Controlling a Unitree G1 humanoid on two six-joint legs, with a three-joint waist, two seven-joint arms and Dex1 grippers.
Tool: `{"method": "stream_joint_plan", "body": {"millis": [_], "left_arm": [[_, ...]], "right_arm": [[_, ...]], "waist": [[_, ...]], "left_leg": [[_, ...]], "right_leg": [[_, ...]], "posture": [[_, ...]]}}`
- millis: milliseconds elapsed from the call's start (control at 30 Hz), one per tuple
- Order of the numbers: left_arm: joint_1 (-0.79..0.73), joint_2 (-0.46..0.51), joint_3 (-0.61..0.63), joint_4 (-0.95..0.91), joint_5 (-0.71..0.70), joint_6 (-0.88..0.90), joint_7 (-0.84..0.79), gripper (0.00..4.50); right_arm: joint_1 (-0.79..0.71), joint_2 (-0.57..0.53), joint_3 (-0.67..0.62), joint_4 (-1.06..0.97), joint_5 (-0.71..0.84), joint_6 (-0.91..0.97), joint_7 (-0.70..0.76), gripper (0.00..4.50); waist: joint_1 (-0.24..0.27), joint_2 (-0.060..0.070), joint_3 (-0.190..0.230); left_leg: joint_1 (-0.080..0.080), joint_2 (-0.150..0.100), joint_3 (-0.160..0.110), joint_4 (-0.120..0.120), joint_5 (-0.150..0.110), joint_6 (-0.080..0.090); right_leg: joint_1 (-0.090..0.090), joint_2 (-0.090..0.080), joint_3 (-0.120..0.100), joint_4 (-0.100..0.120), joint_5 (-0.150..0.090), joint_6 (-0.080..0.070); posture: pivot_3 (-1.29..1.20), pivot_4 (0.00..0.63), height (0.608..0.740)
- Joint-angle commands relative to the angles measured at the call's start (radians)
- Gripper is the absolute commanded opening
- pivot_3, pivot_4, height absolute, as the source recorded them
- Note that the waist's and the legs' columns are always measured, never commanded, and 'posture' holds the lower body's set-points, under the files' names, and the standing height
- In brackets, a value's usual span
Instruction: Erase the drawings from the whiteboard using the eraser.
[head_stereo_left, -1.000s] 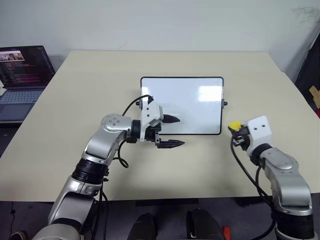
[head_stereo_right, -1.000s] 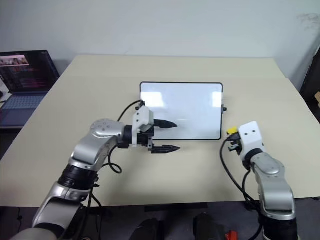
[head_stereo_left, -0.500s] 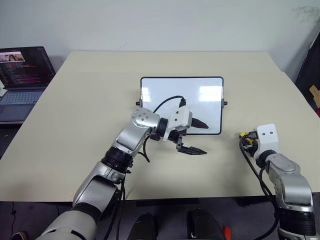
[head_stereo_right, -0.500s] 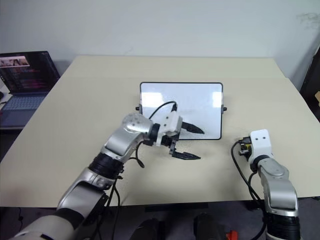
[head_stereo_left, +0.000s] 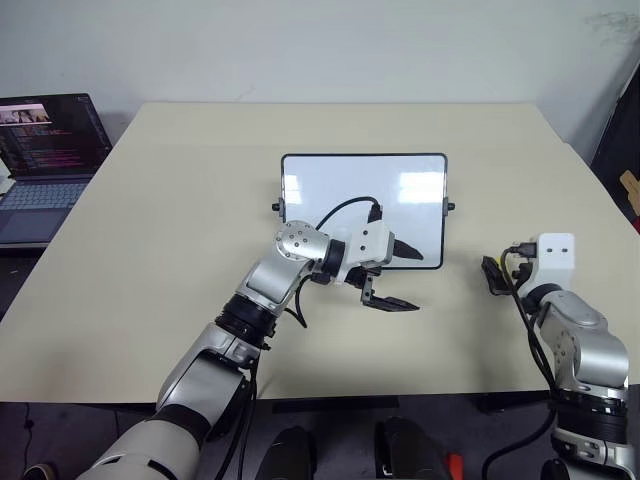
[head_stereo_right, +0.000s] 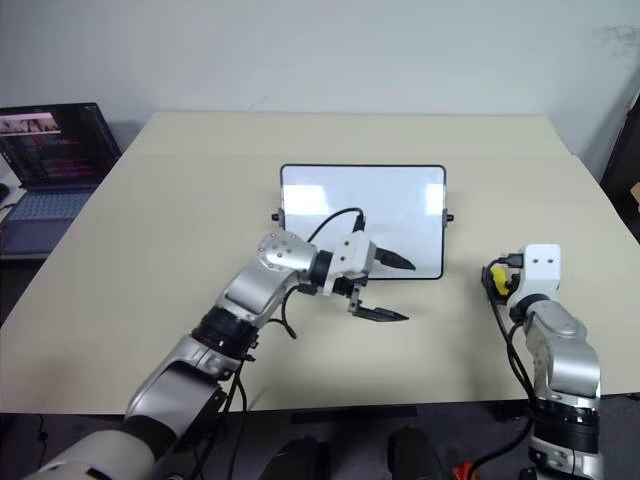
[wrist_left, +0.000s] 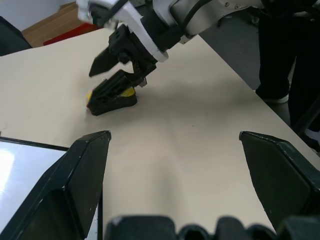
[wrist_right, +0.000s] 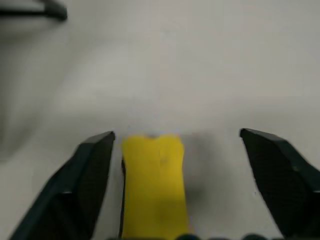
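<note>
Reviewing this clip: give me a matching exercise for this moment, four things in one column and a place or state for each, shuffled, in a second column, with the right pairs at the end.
Things:
1. eraser
2. whiteboard
3. left gripper
4. laptop

Places or states:
A. off the table's left edge, screen lit
B. lying on the table between the open fingers of the right gripper
C. standing at the table's middle, surface wiped clean as far as can be seen
D. open, at the board's near edge

Pairs: 1-B, 2-C, 3-D, 4-A
</note>
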Motion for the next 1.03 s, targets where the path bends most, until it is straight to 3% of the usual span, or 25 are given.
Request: {"method": "stream_joint_plan", "body": {"millis": [33, 167, 300, 400, 467, 567, 633, 833, 1033], "left_arm": [[0.031, 0.007, 0.077, -0.051, -0.025, 0.028, 0.080, 4.50], [0.159, 0.034, 0.185, -0.196, -0.034, 0.089, 0.244, 4.50], [0.390, 0.027, 0.385, -0.464, -0.028, 0.212, 0.543, 4.50], [0.505, -0.009, 0.495, -0.545, -0.002, 0.250, 0.739, 4.50], [0.537, -0.033, 0.501, -0.563, 0.032, 0.258, 0.826, 4.50], [0.658, -0.070, 0.620, -0.506, 0.073, 0.230, 1.009, 4.50], [0.706, -0.092, 0.630, -0.524, 0.085, 0.224, 1.063, 4.50], [0.761, -0.138, 0.581, -0.601, 0.093, 0.248, 1.130, 4.50], [0.772, -0.141, 0.550, -0.620, 0.088, 0.268, 1.148, 4.50]], "right_arm": [[-0.006, -0.009, -0.025, -0.084, 0.033, -0.056, -0.003, 4.47], [0.052, 0.033, 0.011, -0.295, 0.124, -0.056, 0.041, 4.47], [0.273, 0.125, 0.170, -0.487, 0.065, -0.156, -0.003, 4.47], [0.418, 0.169, 0.236, -0.487, 0.019, -0.333, 0.000, 4.47], [0.461, 0.171, 0.221, -0.459, 0.013, -0.403, 0.003, 4.47], [0.571, 0.188, 0.257, -0.402, 0.018, -0.519, 0.040, 4.47], [0.574, 0.194, 0.223, -0.364, 0.072, -0.551, 0.062, 4.47], [0.528, 0.170, 0.143, -0.286, 0.123, -0.583, 0.065, 4.47], [0.538, 0.159, 0.152, -0.309, 0.139, -0.499, 0.033, 4.47]], "waist": [[-0.001, 0.000, 0.000], [-0.003, 0.001, 0.000], [-0.002, 0.002, -0.001], [0.008, 0.002, -0.001], [0.016, 0.002, -0.001], [0.025, 0.000, -0.002], [0.025, 0.000, -0.002], [0.030, -0.001, 0.000], [0.027, 0.000, -0.001]], "left_leg": [[0.000, 0.000, 0.000, 0.000, 0.000, 0.000], [0.000, 0.001, 0.000, 0.000, 0.000, 0.000], [-0.001, 0.004, -0.001, -0.001, 0.000, 0.000], [-0.001, 0.003, -0.002, 0.000, -0.001, 0.000], [0.001, 0.000, -0.002, 0.002, -0.001, 0.000], [0.007, -0.002, -0.002, 0.001, -0.001, 0.000], [0.015, 0.000, 0.000, -0.001, -0.001, 0.000], [0.016, 0.001, 0.000, 0.001, -0.001, 0.000], [0.017, 0.001, 0.000, -0.001, -0.001, 0.000]], "right_leg": [[0.000, 0.000, 0.000, 0.000, 0.000, 0.000], [-0.001, 0.000, 0.001, 0.001, 0.000, 0.000], [-0.002, -0.002, 0.003, 0.000, -0.001, -0.001], [-0.002, -0.003, 0.003, 0.000, -0.001, -0.001], [0.002, -0.005, 0.002, 0.000, 0.000, 0.000], [0.008, -0.004, 0.000, -0.001, 0.001, 0.002], [0.014, -0.004, 0.001, -0.002, -0.001, 0.003], [0.016, -0.003, 0.000, -0.002, -0.001, 0.002], [0.017, -0.003, 0.001, -0.002, -0.001, 0.001]], "posture": [[0.00, 0.150, 0.740], [0.00, 0.150, 0.740], [0.00, 0.150, 0.740], [0.00, 0.150, 0.740], [0.00, 0.150, 0.740], [0.00, 0.150, 0.740], [0.00, 0.150, 0.740], [0.00, 0.150, 0.740], [0.00, 0.150, 0.740]]}}
